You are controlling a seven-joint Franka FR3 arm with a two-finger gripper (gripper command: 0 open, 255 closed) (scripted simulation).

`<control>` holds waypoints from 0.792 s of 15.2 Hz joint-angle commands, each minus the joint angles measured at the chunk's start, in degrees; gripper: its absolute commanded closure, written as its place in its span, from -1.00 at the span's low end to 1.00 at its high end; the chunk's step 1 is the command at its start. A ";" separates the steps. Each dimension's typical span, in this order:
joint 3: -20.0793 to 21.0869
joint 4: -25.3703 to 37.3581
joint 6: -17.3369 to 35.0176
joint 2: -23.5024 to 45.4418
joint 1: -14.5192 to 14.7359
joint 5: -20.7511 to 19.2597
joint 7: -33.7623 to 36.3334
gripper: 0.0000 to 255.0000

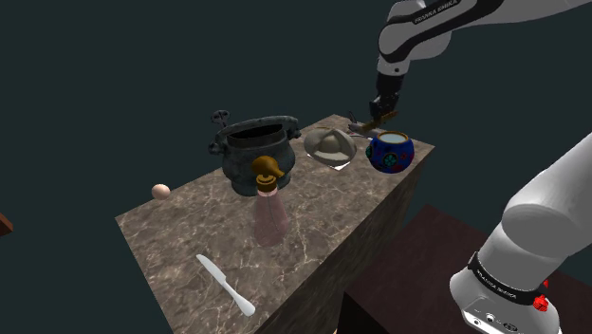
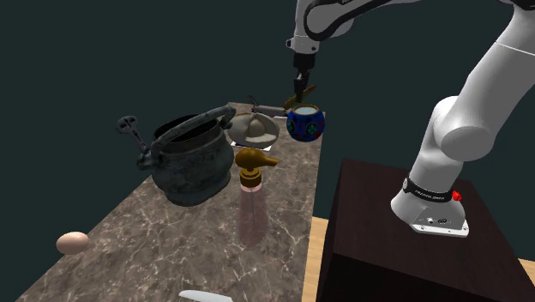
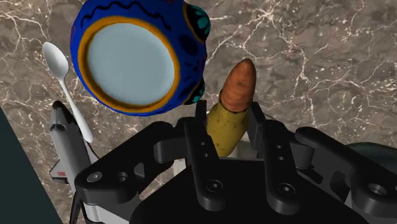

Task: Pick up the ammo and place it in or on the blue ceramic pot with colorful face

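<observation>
A cartridge with a brass case and a copper tip [image 3: 233, 105] sits clasped between my black fingers, and my gripper [image 3: 230, 130] is shut on it. It hangs just above the marble tabletop, close beside the blue pot [image 3: 137, 54], which has an orange rim, a pale inside and coloured markings. In the shoulder view the gripper [image 1: 379, 118] hovers over the far edge of the pot [image 1: 390, 152] with the cartridge [image 1: 364, 126] sticking out. The second exterior view shows the gripper [image 2: 300, 87] right above the pot [image 2: 305, 123].
On the marble table [image 1: 180, 237] stand a dark cauldron [image 1: 258, 150], a hat on a plate [image 1: 332, 145], a pink bottle with a gold stopper [image 1: 269, 204], an egg [image 1: 162, 191] and a white knife [image 1: 226, 284]. A white spoon [image 3: 63, 79] and a toy shuttle [image 3: 63, 146] lie by the pot.
</observation>
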 commanded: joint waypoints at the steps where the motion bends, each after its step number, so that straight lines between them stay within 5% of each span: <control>1: -1.82 0.89 -0.11 0.77 -1.17 -0.21 -2.98 1.00; 7: -7.21 4.31 -0.63 3.74 -4.61 -0.24 -11.86 1.00; 12: -7.48 2.30 2.46 4.86 -4.69 0.08 -12.35 1.00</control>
